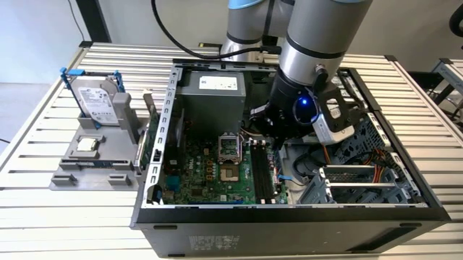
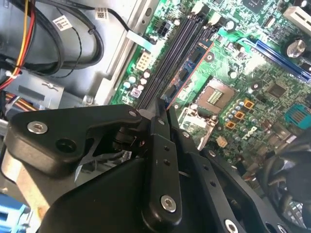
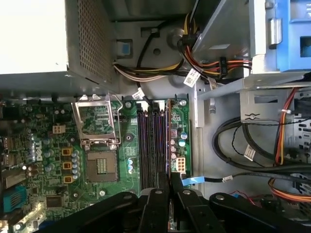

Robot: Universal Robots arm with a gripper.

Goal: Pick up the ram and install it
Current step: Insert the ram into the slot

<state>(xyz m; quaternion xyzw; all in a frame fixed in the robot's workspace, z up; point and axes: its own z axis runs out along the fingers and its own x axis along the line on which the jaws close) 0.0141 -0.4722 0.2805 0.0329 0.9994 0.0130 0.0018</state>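
Hovering inside computer case (image 1: 168,135), pincer (image 3: 168,182) nips ram (image 3: 167,141) over motherboard slots (image 3: 150,145).

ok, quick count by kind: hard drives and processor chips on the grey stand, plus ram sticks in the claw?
hard drive: 1
processor chip: 1
ram stick: 1, gripped in the claw over the motherboard's memory slots
Total: 3

Open computer case (image 1: 168,135) on slatted table (image 1: 43,211); hard drive (image 1: 97,103) upright beside it.
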